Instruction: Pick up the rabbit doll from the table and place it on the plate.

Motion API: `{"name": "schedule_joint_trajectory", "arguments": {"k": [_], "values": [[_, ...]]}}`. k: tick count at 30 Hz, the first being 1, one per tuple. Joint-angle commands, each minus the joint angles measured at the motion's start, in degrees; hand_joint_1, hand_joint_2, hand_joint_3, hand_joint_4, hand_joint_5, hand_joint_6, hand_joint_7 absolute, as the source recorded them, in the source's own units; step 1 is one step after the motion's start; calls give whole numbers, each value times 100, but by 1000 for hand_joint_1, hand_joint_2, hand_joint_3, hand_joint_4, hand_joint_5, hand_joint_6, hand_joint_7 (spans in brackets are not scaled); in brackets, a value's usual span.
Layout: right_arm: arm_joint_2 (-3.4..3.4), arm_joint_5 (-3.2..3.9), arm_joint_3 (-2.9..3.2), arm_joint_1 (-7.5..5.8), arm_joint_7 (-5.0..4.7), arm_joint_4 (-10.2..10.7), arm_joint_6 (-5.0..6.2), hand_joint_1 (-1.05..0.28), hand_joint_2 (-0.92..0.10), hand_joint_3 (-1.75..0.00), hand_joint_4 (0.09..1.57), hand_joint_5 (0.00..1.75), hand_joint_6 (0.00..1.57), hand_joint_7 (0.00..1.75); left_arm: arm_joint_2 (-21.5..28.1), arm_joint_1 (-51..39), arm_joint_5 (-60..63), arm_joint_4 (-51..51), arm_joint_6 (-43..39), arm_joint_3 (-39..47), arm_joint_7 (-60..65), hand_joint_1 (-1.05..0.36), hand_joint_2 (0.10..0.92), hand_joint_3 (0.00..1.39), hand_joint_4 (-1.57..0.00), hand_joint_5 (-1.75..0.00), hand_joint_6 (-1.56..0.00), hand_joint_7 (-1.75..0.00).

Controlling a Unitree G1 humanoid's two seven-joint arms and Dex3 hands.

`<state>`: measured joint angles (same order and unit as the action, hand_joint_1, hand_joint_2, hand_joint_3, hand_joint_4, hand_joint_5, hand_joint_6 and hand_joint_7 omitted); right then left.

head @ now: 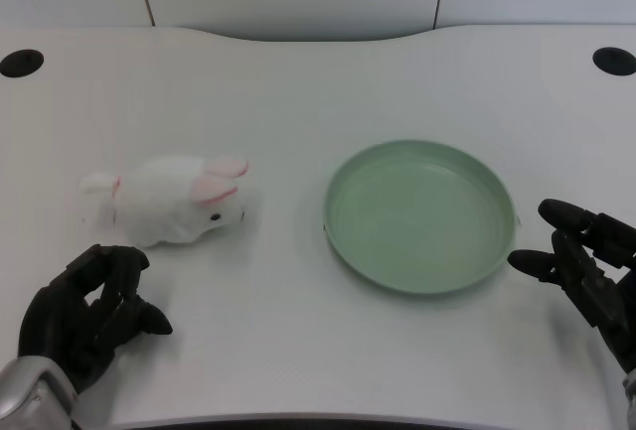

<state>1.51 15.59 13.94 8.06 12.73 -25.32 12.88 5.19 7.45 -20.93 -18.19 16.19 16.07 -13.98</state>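
I'm seeing the left robot hand resting empty, fingers loosely apart, near the rabbit doll; the plate is sitting apart.

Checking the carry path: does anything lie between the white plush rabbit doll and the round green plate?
No. In the head view only bare white table separates the white plush rabbit doll from the round green plate.

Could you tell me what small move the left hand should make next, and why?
Probably reach forward and up the table to the rabbit doll. The left hand sits just short of it, holding nothing, while the doll lies on its side on the table, left of the green plate, which holds nothing yet.
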Motion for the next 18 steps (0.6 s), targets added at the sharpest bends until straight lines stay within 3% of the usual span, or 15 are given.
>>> {"name": "schedule_joint_trajectory", "arguments": {"k": [1, 5, 9, 14, 18], "values": [[-82, 43, 40, -1, -35, 29, 6, -234, -921, -324, 990, 454, 1082, 2, 69, -5, -37, -53, -89, 43, -78, -507, 921, 544, -765, -1746, -458, -1746], [-84, 43, 39, 2, -21, 22, 30, -224, -921, -337, 995, 458, 1077, 1, 71, -14, -9, -38, -101, 29, -61, -498, 921, 569, -778, -1746, -465, -1746], [-69, 85, 56, 10, -32, 40, -32, -216, -921, -338, 997, 460, 1086, 5, 69, 0, -36, -25, -19, 50, -31, -504, 921, 543, -781, -1746, -480, -1746], [-31, 116, 64, 15, -23, 39, -6, -200, -921, -334, 995, 460, 1088, 6, 54, 21, -56, -130, -182, 77, -87, -505, 921, 554, -788, -1746, -505, -1746], [-31, 13, 10, -42, -80, 88, 37, -216, -921, -335, 990, 456, 1077, 1, 124, -107, 94, -175, -834, -44, -466, -518, 921, 541, -726, -1746, -479, -1746]]}}
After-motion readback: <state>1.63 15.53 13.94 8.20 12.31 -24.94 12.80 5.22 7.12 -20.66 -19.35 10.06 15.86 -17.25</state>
